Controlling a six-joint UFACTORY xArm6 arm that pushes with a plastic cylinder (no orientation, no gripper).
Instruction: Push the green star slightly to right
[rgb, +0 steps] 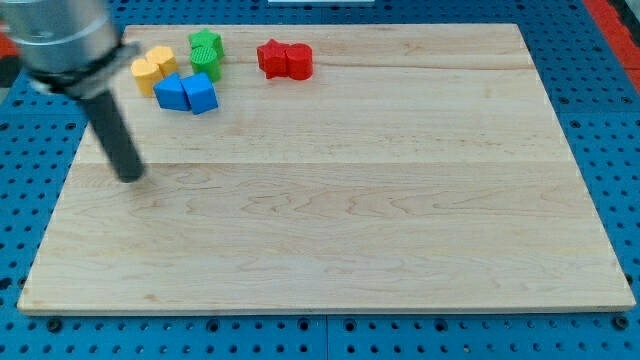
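The green star (206, 44) sits near the view's top left on the wooden board (330, 200), with a second green block (205, 64) touching it just below. My tip (130, 177) rests on the board at the view's left, well below and to the left of the green star and apart from all blocks. The dark rod rises from the tip toward the view's top left corner.
Two yellow blocks (153, 70) lie left of the green pair. Two blue blocks (187, 93) sit just below them. Two red blocks (285, 59) stand right of the green star. A blue pegboard (610, 130) surrounds the board.
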